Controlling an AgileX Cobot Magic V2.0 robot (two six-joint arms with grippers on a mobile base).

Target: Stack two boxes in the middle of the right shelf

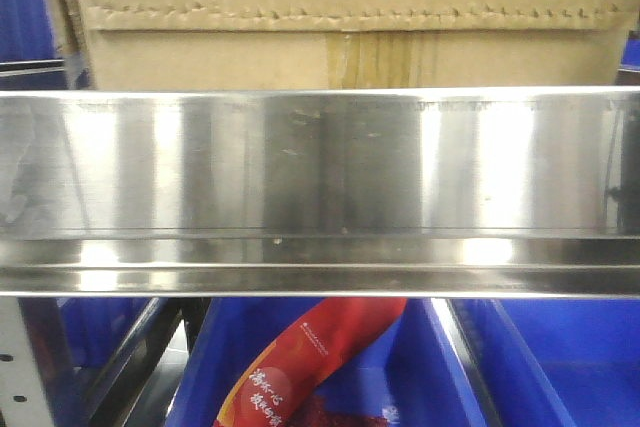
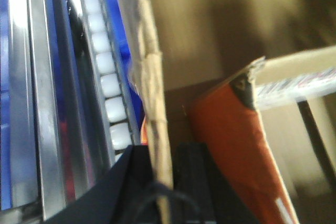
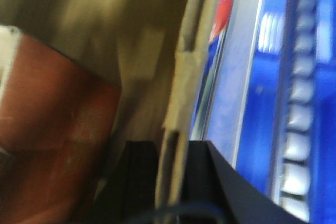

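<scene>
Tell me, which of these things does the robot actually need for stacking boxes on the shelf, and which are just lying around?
Part of the job:
- brown carton, its walls pinched by the left gripper and right gripper
- red-sided box inside it
- steel shelf rail

Just lying about:
- blue bins
- red packet below the rail
- white rollers
</scene>
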